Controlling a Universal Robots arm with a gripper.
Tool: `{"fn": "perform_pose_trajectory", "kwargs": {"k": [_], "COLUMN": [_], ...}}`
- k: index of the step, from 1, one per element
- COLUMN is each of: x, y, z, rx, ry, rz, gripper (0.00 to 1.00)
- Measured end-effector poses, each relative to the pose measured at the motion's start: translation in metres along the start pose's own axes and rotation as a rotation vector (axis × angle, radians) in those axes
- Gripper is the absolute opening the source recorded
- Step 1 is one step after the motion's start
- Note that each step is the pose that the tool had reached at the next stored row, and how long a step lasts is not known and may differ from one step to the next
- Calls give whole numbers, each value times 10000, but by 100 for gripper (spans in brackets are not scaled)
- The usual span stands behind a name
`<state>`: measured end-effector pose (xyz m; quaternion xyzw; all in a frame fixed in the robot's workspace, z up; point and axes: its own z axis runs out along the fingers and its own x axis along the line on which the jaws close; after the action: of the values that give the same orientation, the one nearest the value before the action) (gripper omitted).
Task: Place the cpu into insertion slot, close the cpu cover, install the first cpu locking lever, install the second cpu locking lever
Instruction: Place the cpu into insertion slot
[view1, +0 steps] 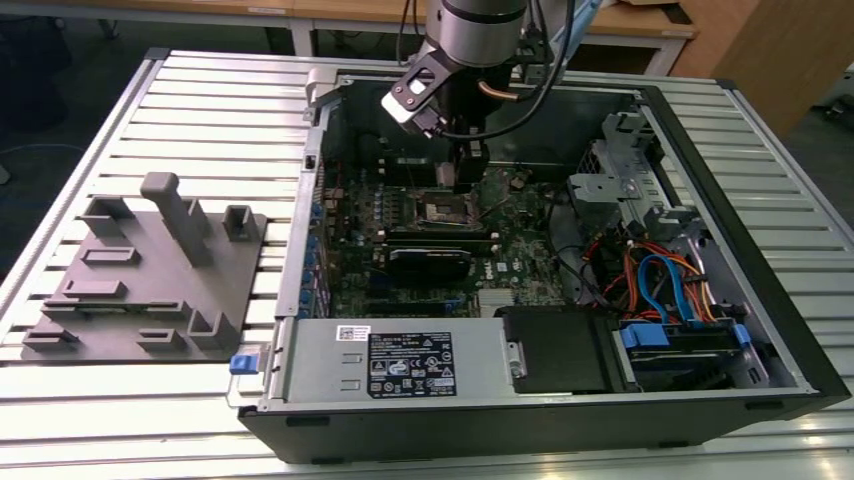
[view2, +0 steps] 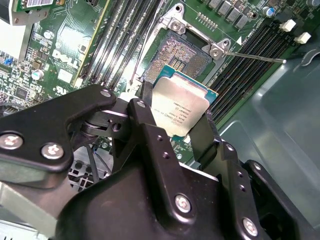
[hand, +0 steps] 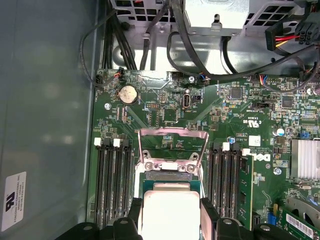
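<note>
From my station I see the gripper (view2: 176, 114) with its jaws drawn in narrow on the cpu (view2: 181, 100), a black finger (view2: 150, 127) on each of two opposite edges. The chip's dull silver top faces the second wrist camera. The cpu is held over the insertion slot (view2: 184, 56), partly overlapping its edge, and the socket's pin field lies bare. One locking lever (view2: 255, 57) shows as a thin rod sticking out free from the socket's corner.

In the first wrist view the cpu (hand: 170, 212) sits between the fingers (hand: 207, 217). Beyond it the cpu cover (hand: 172, 131) stands swung up and open, with rows of long black memory slots (hand: 114, 185) on either side.

In the exterior view the arm (view1: 467, 40) reaches down into the open computer case (view1: 767, 330). The gripper (view1: 463, 168) is at about twelve o'clock of the insertion slot (view1: 441, 210), close over the motherboard (view1: 514, 265). A grey fixture plate (view1: 147, 270) lies on the slatted table (view1: 94, 410) at nine o'clock of the case, apart from it.
</note>
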<state>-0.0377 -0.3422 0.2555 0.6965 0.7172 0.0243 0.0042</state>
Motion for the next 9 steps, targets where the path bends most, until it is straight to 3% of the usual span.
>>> {"fn": "perform_pose_trajectory", "kwargs": {"k": [9], "x": [0], "y": [0], "z": [3], "rx": [0], "ry": [0], "rz": [0], "gripper": [54]}}
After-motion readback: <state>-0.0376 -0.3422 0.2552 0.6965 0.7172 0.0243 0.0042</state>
